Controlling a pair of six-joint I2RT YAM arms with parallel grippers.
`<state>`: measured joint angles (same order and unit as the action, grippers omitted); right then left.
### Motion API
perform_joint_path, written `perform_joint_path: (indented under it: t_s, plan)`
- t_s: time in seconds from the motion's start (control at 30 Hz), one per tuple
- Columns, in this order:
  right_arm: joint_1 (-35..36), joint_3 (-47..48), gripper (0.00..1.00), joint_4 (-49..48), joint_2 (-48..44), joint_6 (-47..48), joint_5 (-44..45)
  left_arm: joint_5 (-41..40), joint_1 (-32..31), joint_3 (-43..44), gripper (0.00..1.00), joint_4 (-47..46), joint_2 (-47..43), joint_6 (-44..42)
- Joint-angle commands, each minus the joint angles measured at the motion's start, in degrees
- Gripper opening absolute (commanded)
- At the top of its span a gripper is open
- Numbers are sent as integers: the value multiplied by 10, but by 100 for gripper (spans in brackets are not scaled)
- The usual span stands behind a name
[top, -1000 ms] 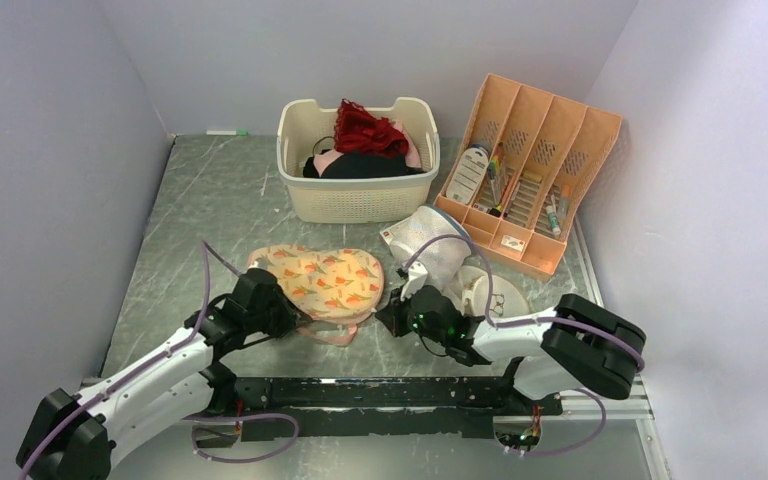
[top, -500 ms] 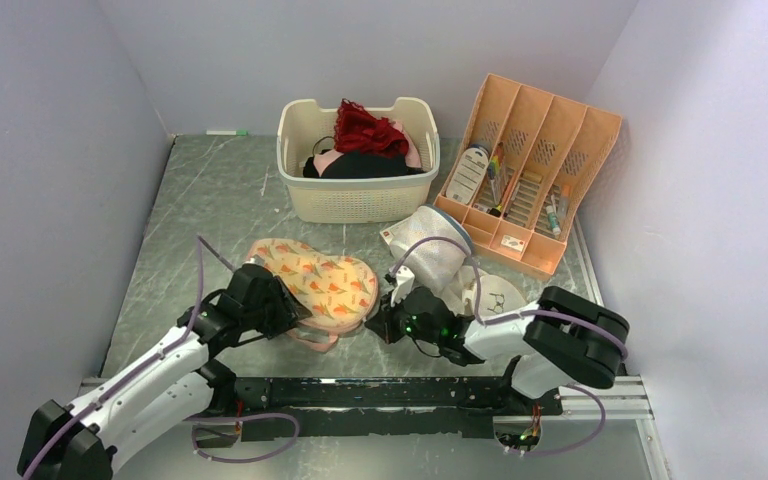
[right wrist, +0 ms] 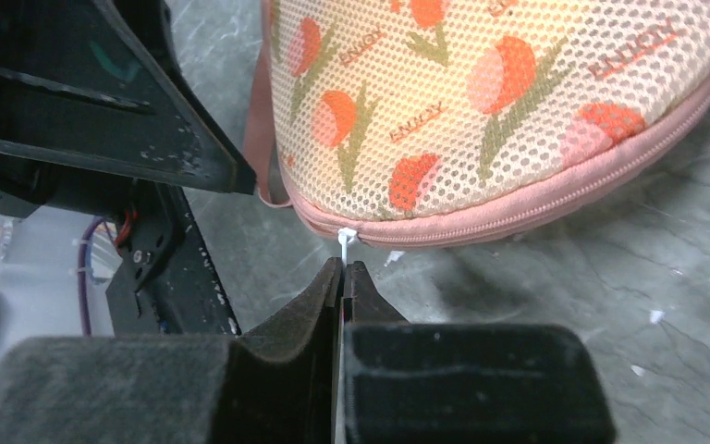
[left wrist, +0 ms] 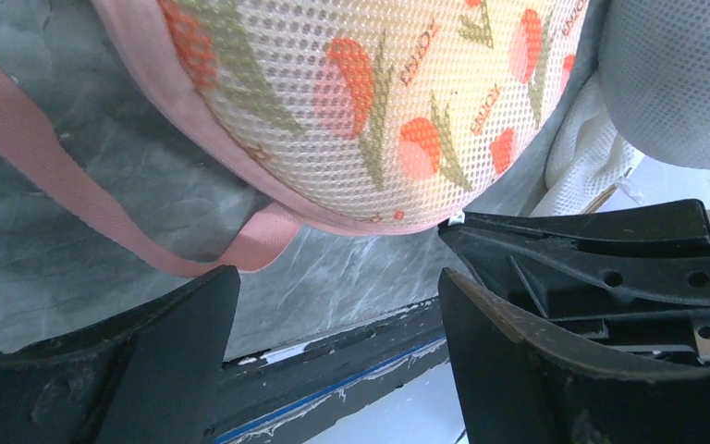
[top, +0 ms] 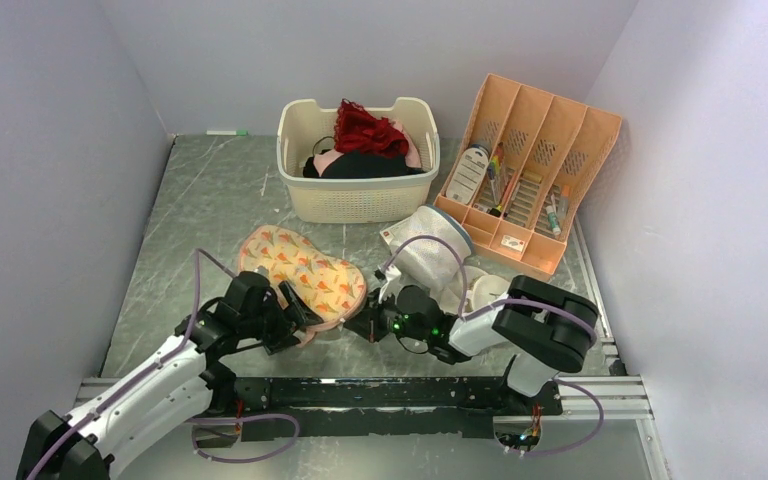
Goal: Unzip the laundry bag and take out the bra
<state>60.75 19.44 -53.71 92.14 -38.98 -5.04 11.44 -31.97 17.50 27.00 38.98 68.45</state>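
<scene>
Pinching the white zipper pull (right wrist: 345,242) of the floral laundry bag (right wrist: 499,102), the right gripper (right wrist: 344,270) was clamped tight; the left gripper (left wrist: 333,305) gaped wide, empty, near the pink strap (left wrist: 28,176).

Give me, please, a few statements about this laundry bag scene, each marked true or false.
1. The right gripper is shut on the white zip pull of the laundry bag. True.
2. The left gripper is clamped on the pink strap. False: its jaws stand open, with the strap beside one finger.
3. The laundry bag lies in the cream basket. False: it lies on the table, in front of the basket.
4. A red garment lies on top of the basket's contents. True.
</scene>
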Motion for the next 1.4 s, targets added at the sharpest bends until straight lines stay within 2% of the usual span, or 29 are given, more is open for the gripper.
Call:
perform_joint_path:
  t_s: [0.0,0.13,0.2,0.33,0.47,0.57,0.63,0.93,1.07,1.17,1.37]
  plan:
    - [10,22,0,-44,16,-11,-15,24,-2,-3,90,-49,32,1]
    - [18,26,0,-39,21,-7,-13,28,-4,-8,90,-111,74,6]
    - [21,28,0,-35,21,-5,-11,26,-5,-11,85,-143,89,7]
    - [25,34,0,-22,26,1,-7,-6,-5,11,60,-130,105,2]
    - [25,41,0,6,32,17,11,-30,-5,14,40,-105,80,-3]
    - [24,38,0,20,34,27,28,-47,-4,11,16,-73,63,-2]
    - [23,34,0,29,31,31,41,-47,-4,7,8,-60,60,-1]
    - [-39,-8,0,110,-37,89,78,-49,-1,-24,7,-45,61,-3]
    - [-32,4,0,202,-71,153,110,-42,-1,-16,7,-55,92,-26]
    - [-31,-16,0,180,-87,146,88,-19,-1,6,7,-78,138,-68]
    - [24,-38,0,100,-95,124,54,-56,-1,83,7,-23,223,-148]
